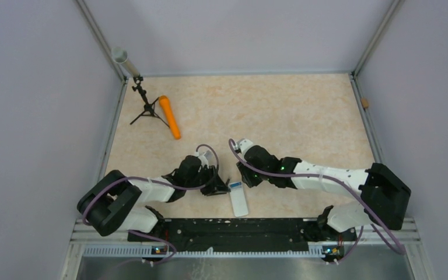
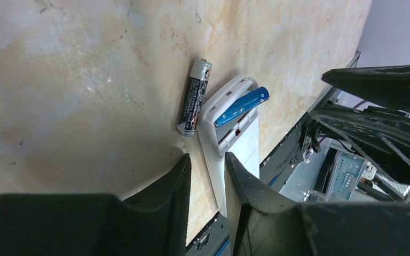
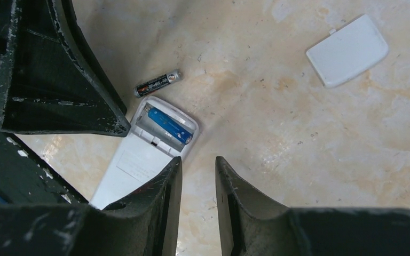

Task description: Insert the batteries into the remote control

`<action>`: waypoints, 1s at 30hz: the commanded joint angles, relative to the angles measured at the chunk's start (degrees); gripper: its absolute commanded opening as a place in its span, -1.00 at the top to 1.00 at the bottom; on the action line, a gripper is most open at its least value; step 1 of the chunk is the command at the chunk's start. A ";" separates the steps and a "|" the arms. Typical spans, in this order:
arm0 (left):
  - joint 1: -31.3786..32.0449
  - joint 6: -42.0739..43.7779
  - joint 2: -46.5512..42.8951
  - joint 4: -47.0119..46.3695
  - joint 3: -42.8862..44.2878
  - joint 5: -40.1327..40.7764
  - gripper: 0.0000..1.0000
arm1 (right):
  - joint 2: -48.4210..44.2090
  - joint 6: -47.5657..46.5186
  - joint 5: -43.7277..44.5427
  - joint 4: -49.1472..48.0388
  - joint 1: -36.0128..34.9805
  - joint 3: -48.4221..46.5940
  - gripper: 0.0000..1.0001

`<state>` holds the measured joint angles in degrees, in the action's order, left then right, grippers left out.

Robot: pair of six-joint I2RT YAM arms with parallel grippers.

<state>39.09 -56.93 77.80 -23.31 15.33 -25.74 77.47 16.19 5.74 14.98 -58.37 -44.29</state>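
Observation:
The white remote control (image 1: pixel 240 199) lies back up near the table's front edge, with its battery recess open. The blue battery (image 3: pixel 169 125) lies in the recess. In the left wrist view the blue battery (image 2: pixel 242 105) sits tilted, one end poking over the rim. The dark battery (image 2: pixel 194 97) lies on the table against the remote's (image 2: pixel 236 140) side. My left gripper (image 2: pixel 207 159) hovers over the remote's left edge, narrowly open and empty. My right gripper (image 3: pixel 198 162) hovers just right of the remote (image 3: pixel 133 165), narrowly open and empty. The dark battery also shows in the right wrist view (image 3: pixel 158 83).
The white battery cover (image 3: pixel 347 50) lies loose on the table, away from the remote. An orange cylinder (image 1: pixel 170 116), a small black tripod (image 1: pixel 146 108) and a grey tube (image 1: pixel 125 60) stand at the far left. The black base rail (image 1: pixel 239 230) runs along the front edge.

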 commanded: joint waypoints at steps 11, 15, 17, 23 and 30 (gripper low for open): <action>-1.63 0.25 1.00 -3.44 1.09 0.87 0.44 | 4.97 5.50 -4.48 -3.39 1.52 -2.90 0.47; -1.98 0.01 1.36 -4.37 0.73 0.87 0.46 | 5.73 6.50 -5.25 -4.02 1.85 -3.26 0.47; -2.11 -0.25 1.55 -5.11 0.58 0.82 0.46 | 6.29 6.87 -5.39 -4.07 2.09 -3.58 0.47; -2.48 -0.63 1.99 -6.36 0.57 0.69 0.47 | 7.34 7.63 -5.56 -4.52 2.60 -4.24 0.48; -2.70 -0.90 2.61 -7.13 0.49 0.01 0.52 | 8.43 7.77 -5.56 -3.84 2.79 -4.83 0.55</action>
<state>36.80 -57.39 79.81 -27.11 15.33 -25.52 85.08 23.22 0.47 12.01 -56.34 -46.30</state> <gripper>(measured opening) 0.247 0.233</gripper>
